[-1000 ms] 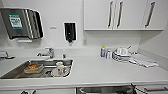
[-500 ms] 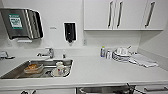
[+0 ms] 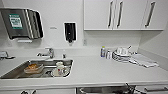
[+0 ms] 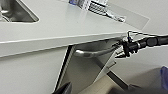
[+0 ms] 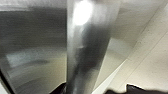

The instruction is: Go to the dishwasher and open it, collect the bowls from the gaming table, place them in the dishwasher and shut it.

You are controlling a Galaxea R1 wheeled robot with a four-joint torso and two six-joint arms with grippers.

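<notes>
The dishwasher (image 4: 82, 72) sits under the white surface (image 3: 105, 72), its brushed steel front tipped a little outward at the top; the bar handle (image 4: 92, 52) runs across it just below the surface edge; the right end effector (image 4: 125, 47) is right at one end of that handle, dark and jointed, touching or very nearly touching the bar, and whether it is wide, narrow or clamped on I cannot tell; from the right wrist the handle (image 5: 87, 47) runs straight away from the end effector, huge and shiny, with steel door behind it; of the left end effector a dark tip (image 4: 63, 89) shows near the door's lower edge, its state I cannot tell either.

Beyond the end effector, up on the surface: the sink (image 3: 15, 72) off to the left side, holding a mug (image 3: 60, 68) and an orange-brown item (image 3: 32, 67) on a dish; a tap (image 3: 50, 52) behind it; farther back to the right, a stack of plates (image 3: 120, 57) with cups, a small bottle (image 3: 102, 51) beside them, and a folded cloth (image 3: 143, 60); on the wall, a paper towel dispenser (image 3: 21, 23), a dark soap dispenser (image 3: 70, 32), and white cabinets (image 3: 120, 15) above.
</notes>
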